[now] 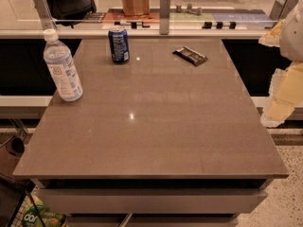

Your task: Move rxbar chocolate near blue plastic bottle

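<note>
A soda can is standing between the water bottle, upper left, and the snack bar, lying upper right on the table. The gripper is hanging at the right edge, off the table and holding nothing; it is open.

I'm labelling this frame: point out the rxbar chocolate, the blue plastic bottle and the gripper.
rxbar chocolate [190, 56]: camera view, middle of the dark wrapper.
blue plastic bottle [62, 71]: camera view, on its label.
gripper [283, 96]: camera view, right edge, on its pale body.
</note>
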Robot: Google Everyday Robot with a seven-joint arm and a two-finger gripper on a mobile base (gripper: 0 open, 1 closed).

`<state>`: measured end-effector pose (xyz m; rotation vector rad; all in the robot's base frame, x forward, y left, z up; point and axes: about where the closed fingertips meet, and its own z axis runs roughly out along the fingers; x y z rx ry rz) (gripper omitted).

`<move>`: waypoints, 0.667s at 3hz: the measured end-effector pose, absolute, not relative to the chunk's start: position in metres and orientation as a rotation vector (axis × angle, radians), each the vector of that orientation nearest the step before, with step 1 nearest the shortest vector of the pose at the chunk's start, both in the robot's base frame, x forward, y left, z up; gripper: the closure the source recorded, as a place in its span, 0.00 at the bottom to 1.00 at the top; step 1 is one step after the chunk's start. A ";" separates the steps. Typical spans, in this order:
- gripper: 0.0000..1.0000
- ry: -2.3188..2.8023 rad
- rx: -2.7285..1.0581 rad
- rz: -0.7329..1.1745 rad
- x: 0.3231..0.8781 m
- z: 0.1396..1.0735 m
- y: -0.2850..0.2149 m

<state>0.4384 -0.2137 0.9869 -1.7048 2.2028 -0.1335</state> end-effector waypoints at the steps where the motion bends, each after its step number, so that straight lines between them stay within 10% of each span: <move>1: 0.00 2.202 -1.703 -0.135 0.439 0.987 -0.214; 2: 0.00 2.209 -1.593 -0.122 0.451 0.991 -0.224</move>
